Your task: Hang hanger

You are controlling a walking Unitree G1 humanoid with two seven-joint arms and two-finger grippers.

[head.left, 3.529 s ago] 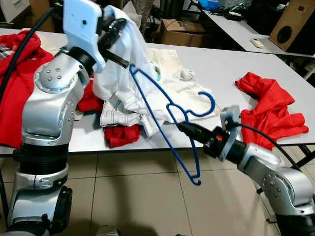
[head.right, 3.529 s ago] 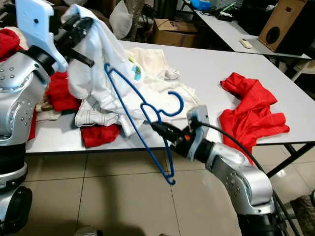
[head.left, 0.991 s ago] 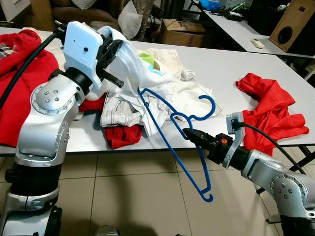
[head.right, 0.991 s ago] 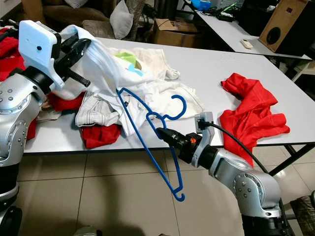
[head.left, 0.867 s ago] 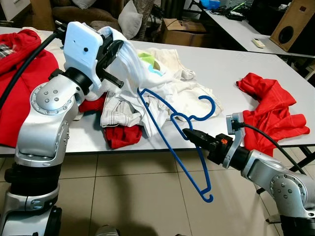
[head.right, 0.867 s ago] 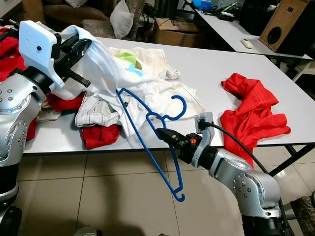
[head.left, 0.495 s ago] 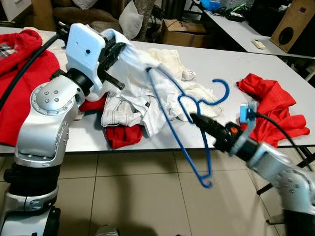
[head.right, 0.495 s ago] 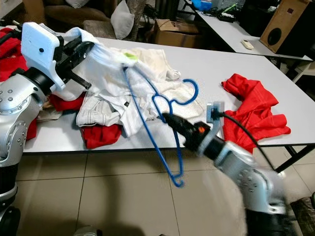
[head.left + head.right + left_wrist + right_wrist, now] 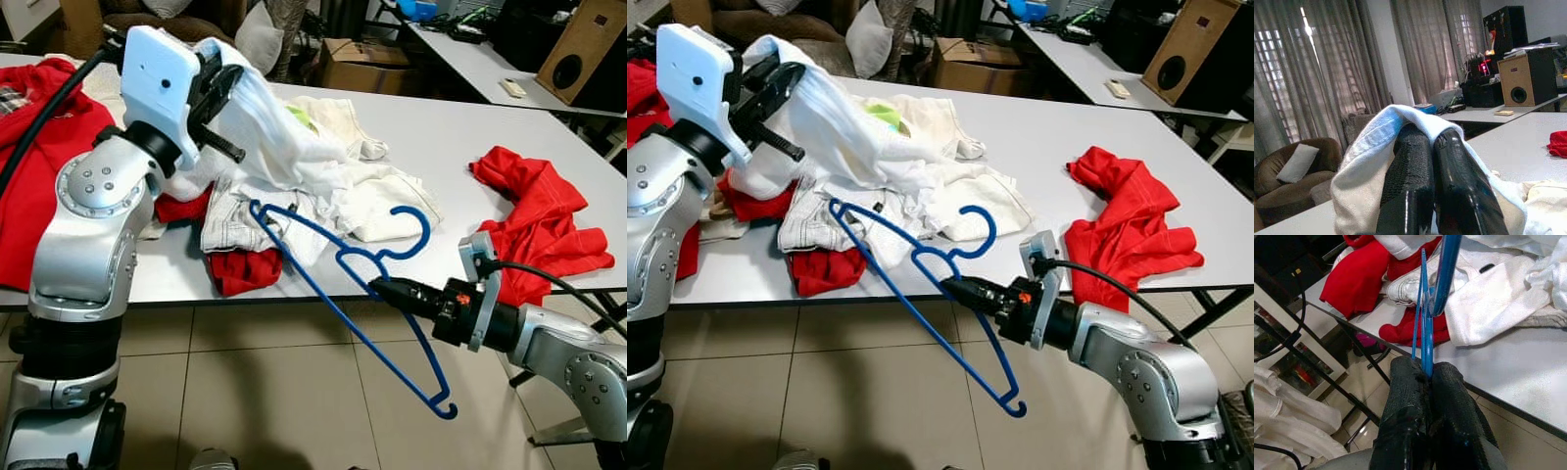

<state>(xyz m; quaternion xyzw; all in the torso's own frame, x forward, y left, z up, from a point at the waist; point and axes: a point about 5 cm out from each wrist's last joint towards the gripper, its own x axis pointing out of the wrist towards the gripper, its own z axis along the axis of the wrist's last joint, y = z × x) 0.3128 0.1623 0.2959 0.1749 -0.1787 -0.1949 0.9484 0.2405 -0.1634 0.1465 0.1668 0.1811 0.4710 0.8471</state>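
My left gripper is raised over the table's left part, shut on a white garment that drapes down onto the clothes pile. In the left wrist view the cloth wraps over the closed fingers. My right gripper is in front of the table's front edge, shut on the neck of a blue wire hanger. The hanger lies tilted, one shoulder tip near the pile's front, under the hanging garment, the other low over the floor. The right wrist view shows the blue wire pinched between the fingers.
The white table carries a heap of white clothes, a red piece at the front edge, red cloth at far left and a red garment at right. Tiled floor lies in front.
Half a second ago the hanger was swung up with its tip at the held garment. Now my right arm has drawn back and down, and the tip sits lower, below the garment.
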